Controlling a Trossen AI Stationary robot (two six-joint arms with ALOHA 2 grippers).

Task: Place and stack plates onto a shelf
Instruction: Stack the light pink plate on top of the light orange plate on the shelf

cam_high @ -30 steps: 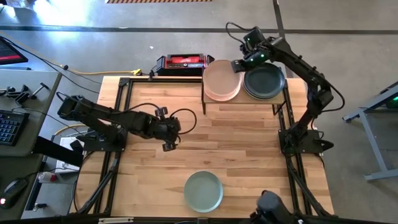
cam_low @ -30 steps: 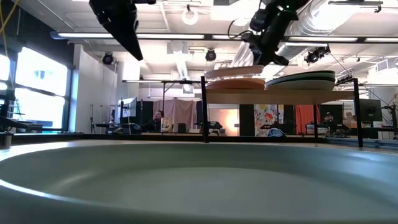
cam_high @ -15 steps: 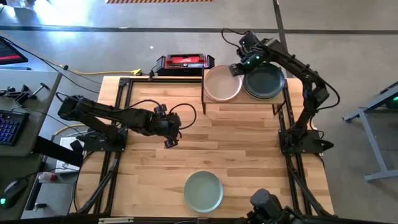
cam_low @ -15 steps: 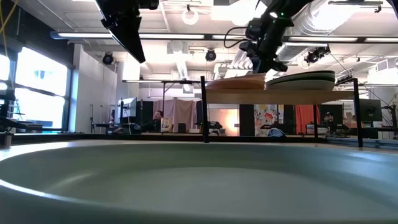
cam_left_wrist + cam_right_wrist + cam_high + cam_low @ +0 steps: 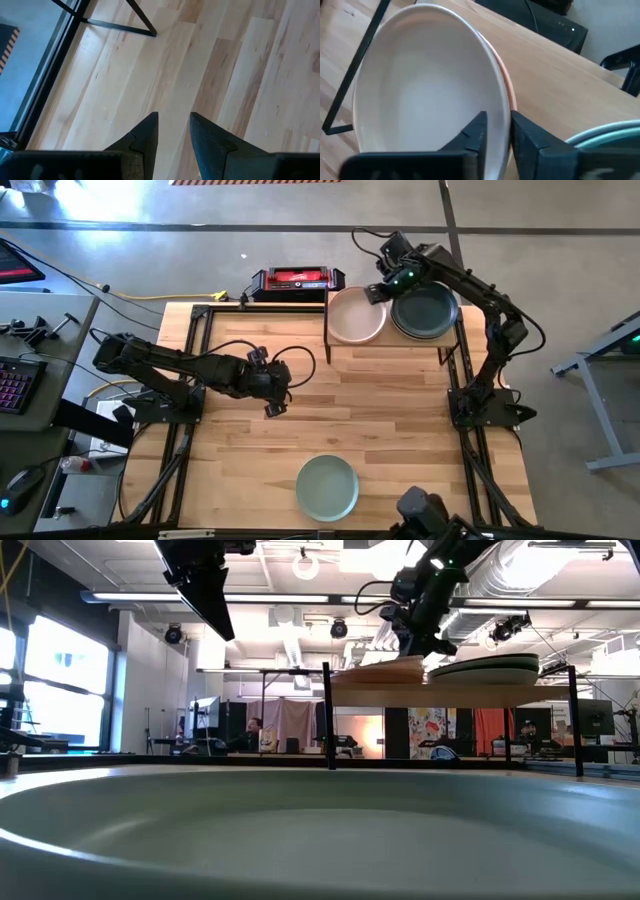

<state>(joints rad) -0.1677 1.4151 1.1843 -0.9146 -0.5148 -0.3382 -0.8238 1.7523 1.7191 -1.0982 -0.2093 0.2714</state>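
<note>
The shelf (image 5: 391, 343) stands at the table's far right and carries two stacks of plates. A cream plate (image 5: 357, 318) tops the left stack, over a peach one (image 5: 507, 85). The right stack (image 5: 428, 312) is dark green. My right gripper (image 5: 498, 117) is at the cream plate's far right rim, slightly open, one finger on either side of the rim. A light green plate (image 5: 327, 486) lies flat on the table near the front edge. My left gripper (image 5: 174, 116) hangs open above bare tabletop at centre left (image 5: 272, 408). My right gripper comes slanting down from the far right and straddles the cream plate's rim (image 5: 501, 102), one finger (image 5: 479, 131) inside the plate and one (image 5: 522, 135) outside. The plate lies on the left stack. Whether the fingers touch the rim, I cannot tell.
A red and black box (image 5: 295, 280) sits at the table's far edge, left of the shelf. Black frame rails (image 5: 192, 340) border the tabletop. The shelf's thin black legs (image 5: 327, 720) stand on the table. Bare wood lies between the shelf and the near plate.
My right gripper has come down with the cream plate, which was held above the left stack and now lies on it.
</note>
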